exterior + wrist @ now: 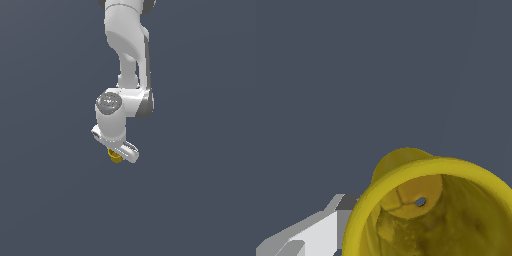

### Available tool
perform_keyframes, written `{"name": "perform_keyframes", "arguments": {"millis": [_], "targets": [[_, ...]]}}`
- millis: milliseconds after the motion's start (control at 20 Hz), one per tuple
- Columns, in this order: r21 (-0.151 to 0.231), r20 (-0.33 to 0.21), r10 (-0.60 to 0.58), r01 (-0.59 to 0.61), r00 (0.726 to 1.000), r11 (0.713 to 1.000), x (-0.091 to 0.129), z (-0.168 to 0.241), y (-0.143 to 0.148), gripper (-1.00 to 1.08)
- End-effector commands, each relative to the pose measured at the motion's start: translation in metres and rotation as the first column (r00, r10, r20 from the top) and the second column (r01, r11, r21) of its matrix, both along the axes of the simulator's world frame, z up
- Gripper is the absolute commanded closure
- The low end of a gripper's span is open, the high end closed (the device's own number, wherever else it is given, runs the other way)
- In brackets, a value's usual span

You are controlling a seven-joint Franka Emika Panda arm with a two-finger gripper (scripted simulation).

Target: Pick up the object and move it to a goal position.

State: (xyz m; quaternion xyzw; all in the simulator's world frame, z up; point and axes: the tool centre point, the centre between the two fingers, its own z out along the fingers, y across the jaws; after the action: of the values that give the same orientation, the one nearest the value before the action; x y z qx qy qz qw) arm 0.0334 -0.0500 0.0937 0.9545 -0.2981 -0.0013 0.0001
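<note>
The object is a small yellow cup (115,157) that peeks out from under the white hand in the exterior view. My gripper (120,151) sits right over it, and most of the cup is hidden by the hand. In the wrist view the cup (431,210) fills the lower right of the frame close to the camera, with its hollow inside and round rim showing. One white and grey finger (318,234) presses against the cup's outer wall. The other finger is hidden behind the cup. The gripper looks shut on the cup.
A plain dark grey surface (45,200) spreads all around. The white arm (127,45) comes down from the top of the exterior view. No goal marker shows.
</note>
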Motion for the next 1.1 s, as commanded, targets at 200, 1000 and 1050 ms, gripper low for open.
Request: {"name": "perform_keyframes", "arguments": {"millis": [200,1000,1050], "targets": [[0.000,0.003,0.000,0.000,1.000,1.000,0.009,0.062,-0.017,1.08],[-0.001,0.002,-0.001,0.001,1.000,1.000,0.024,0.147,-0.041,1.08],[-0.001,0.002,-0.001,0.001,1.000,1.000,0.024,0.148,-0.041,1.08]]}}
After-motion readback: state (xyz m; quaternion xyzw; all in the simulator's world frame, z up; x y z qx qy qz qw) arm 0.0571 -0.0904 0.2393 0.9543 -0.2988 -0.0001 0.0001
